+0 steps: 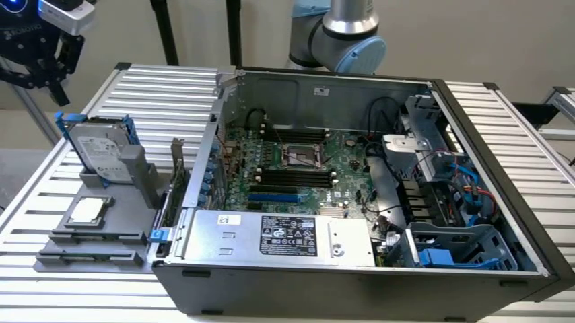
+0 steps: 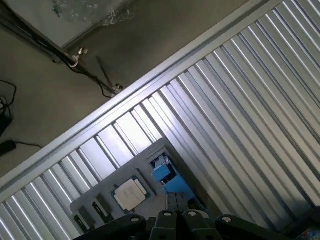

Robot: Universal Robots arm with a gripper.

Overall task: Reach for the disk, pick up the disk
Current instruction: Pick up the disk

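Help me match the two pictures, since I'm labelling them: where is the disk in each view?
Exterior view: the disk stands upright in the grey fixture on the slatted table, at the exterior view's left, outside the computer case.
Wrist view: the disk is seen edge-on, blue rails showing, just ahead of the shut pincer.
Shared landmark: the square silver chip lying beside it on the fixture.

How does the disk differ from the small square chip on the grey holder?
The disk stands on its edge; the chip lies flat. The disk is larger and rectangular, with blue rails; the chip is small, square, with a dark rim. Both are silver-grey and sit in the grey holder.
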